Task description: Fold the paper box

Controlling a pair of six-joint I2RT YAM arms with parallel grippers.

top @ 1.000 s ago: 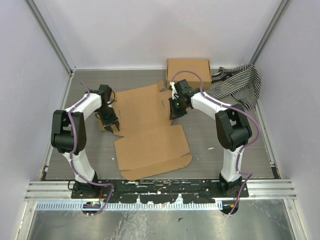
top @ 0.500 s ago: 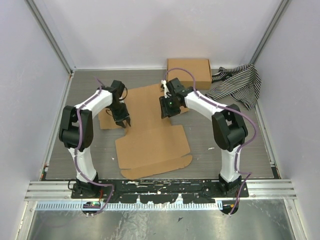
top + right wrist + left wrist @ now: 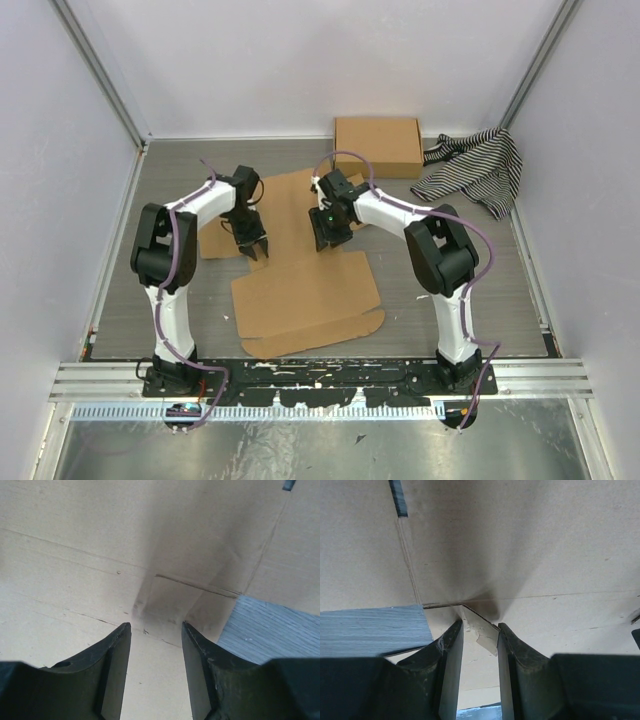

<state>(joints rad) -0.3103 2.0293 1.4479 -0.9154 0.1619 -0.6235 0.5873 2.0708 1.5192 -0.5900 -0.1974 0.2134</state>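
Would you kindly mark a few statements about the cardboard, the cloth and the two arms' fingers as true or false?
1. The cardboard sheet lies spread open on the table. True.
2. The striped cloth covers part of the sheet. False: it lies at the far right, clear of the sheet.
3. The right fingers are pressed shut. False: they stand apart with nothing between them.
4. A made-up box stands at the far edge. True.
5. A cardboard corner sits between the left fingers. True.
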